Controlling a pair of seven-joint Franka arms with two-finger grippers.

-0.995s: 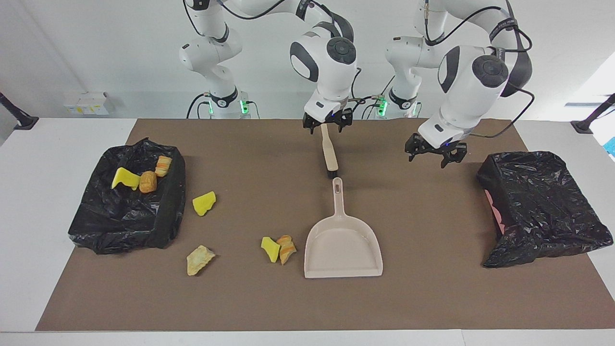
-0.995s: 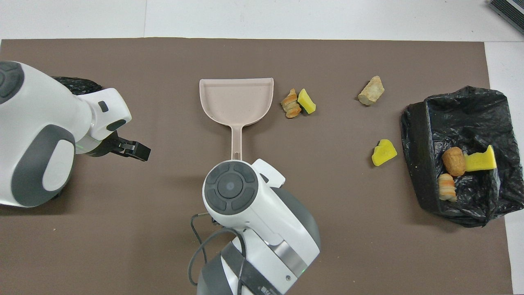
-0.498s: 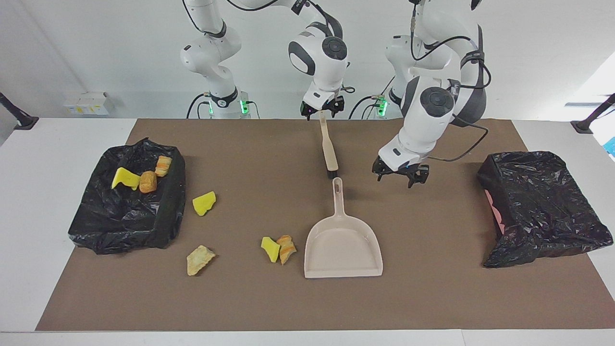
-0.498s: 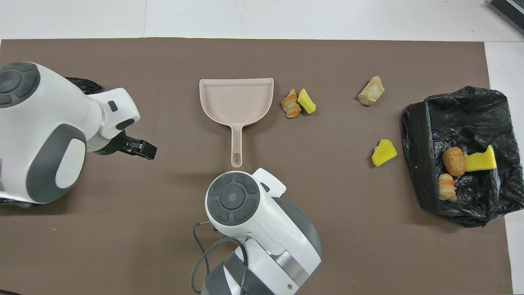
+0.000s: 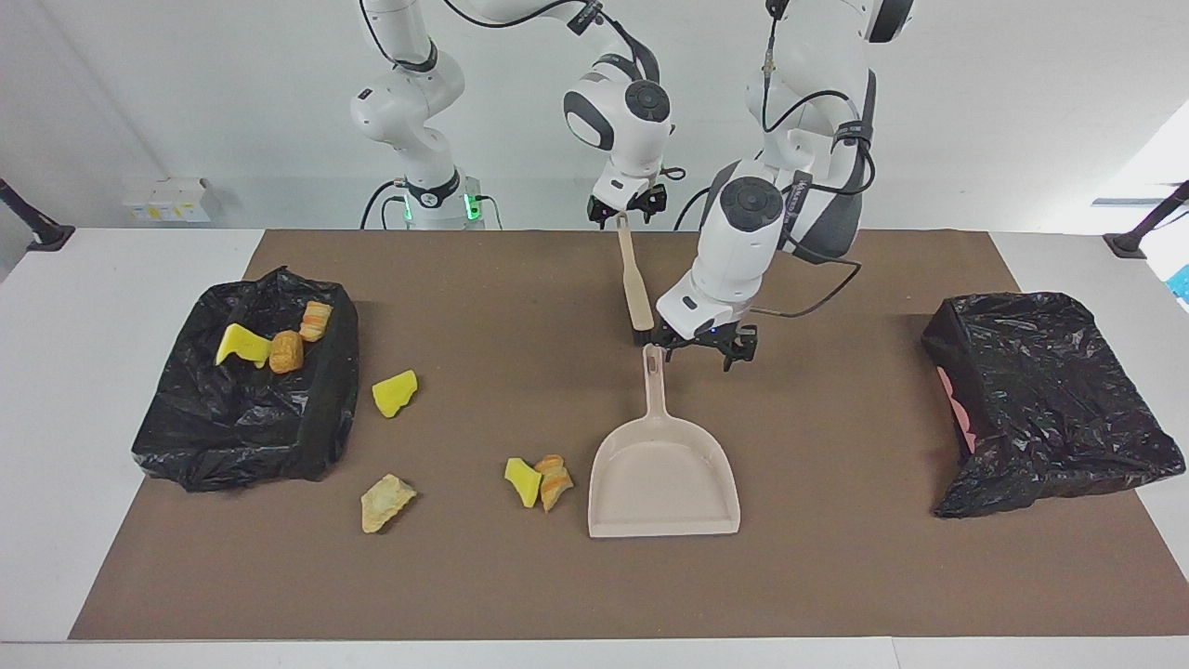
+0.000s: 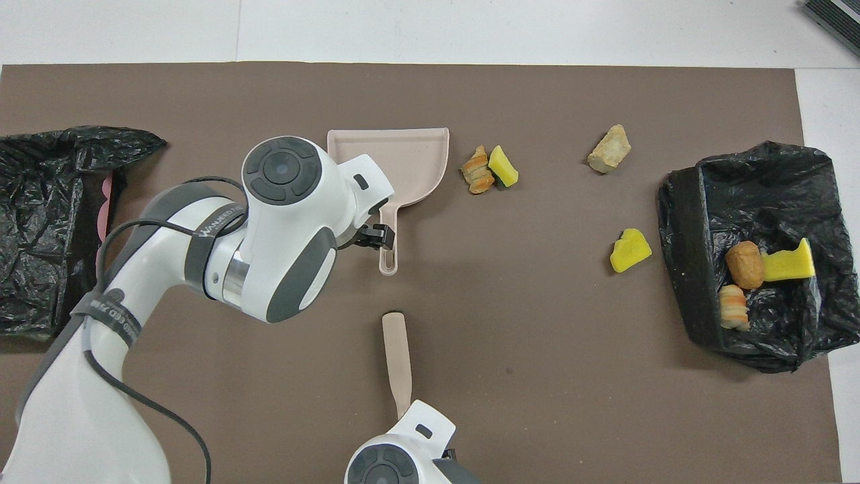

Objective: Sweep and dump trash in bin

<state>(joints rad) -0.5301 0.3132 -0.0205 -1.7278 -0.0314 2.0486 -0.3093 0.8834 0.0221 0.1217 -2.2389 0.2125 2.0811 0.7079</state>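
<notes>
- Mid-frame, at the right arm's end of the table: the black-bagged bin [image 5: 186, 418] holds three yellow-sponge and tan bread-like trash scraps [image 5: 269, 346]. Four more lie loose lower in frame, on the brown mat [image 5: 836, 576].
- Lower centre: the beige plastic dustpan [image 5: 661, 483] has its mouth beside the nearest pair and its handle pointing up-frame, handy for my arms.
- Top centre: my right gripper [image 5: 630, 209] is spread wide over the beige brush [image 5: 636, 293] handle's tip, gripping nothing.
- Centre: my left gripper [image 5: 701, 351] is wide open and empty, just beside the dustpan handle's end. I'd say it's lining up a grab.
</notes>
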